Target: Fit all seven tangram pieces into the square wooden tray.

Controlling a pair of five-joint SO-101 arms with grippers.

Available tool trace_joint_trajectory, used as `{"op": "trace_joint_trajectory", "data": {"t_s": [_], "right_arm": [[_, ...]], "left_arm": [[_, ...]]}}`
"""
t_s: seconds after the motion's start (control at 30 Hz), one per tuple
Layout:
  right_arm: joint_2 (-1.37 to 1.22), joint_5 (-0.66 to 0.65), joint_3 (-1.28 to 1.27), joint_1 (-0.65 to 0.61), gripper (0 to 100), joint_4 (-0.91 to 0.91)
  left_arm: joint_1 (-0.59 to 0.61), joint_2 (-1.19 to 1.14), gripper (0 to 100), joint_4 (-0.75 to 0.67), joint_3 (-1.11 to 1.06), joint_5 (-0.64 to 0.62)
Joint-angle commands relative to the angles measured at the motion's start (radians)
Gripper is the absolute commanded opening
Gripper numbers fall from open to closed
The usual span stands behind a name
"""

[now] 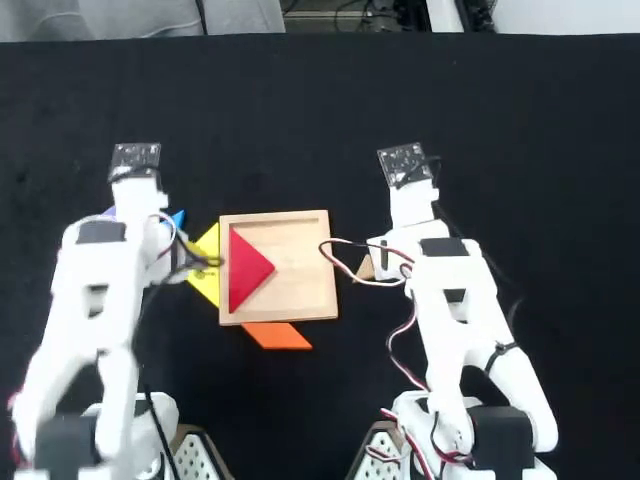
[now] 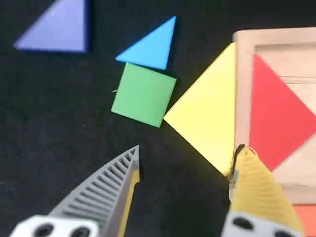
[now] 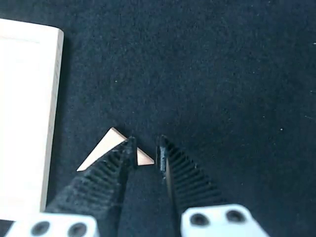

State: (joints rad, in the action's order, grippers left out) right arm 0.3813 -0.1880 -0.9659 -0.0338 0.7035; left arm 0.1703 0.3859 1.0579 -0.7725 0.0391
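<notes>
Since the yellow triangle (image 2: 210, 121) lies outside the tray (image 2: 243, 98), long edge against the rim, the left gripper (image 2: 187, 153) is nearer, jaws spread wide, one fingertip at the triangle's corner. On the flat black cloth (image 1: 320, 120), the right gripper (image 3: 145, 145) stands narrowly parted over a small pale triangle (image 3: 106, 148) beside the tray's other side.

Smooth pale wood tray (image 1: 275, 214), matt red triangle (image 1: 248, 265) and yellow triangle (image 2: 212, 116), fuzzy black cloth-covered bench (image 1: 500, 110).
</notes>
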Motion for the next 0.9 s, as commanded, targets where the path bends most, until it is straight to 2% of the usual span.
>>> {"op": "trace_joint_trajectory", "data": {"t_s": [0.0,0.17,0.4,0.57,0.87], "right_arm": [[0.047,0.008,-0.002,0.014,7.5,-0.017],[0.047,0.005,-0.002,0.014,7.5,-0.017],[0.045,0.002,-0.004,0.014,7.5,-0.017],[0.045,0.002,-0.004,0.014,7.5,-0.017],[0.045,0.002,-0.005,0.014,7.5,-0.017]], "left_arm": [[-0.058,-0.213,30,0.006,0.162,-0.029],[-0.113,-0.287,30,-0.017,0.197,-0.031],[-0.079,-0.341,30,-0.098,0.211,-0.032],[-0.073,-0.402,30,-0.103,0.213,-0.032],[0.033,-0.430,33,-0.103,0.237,-0.029]]}}
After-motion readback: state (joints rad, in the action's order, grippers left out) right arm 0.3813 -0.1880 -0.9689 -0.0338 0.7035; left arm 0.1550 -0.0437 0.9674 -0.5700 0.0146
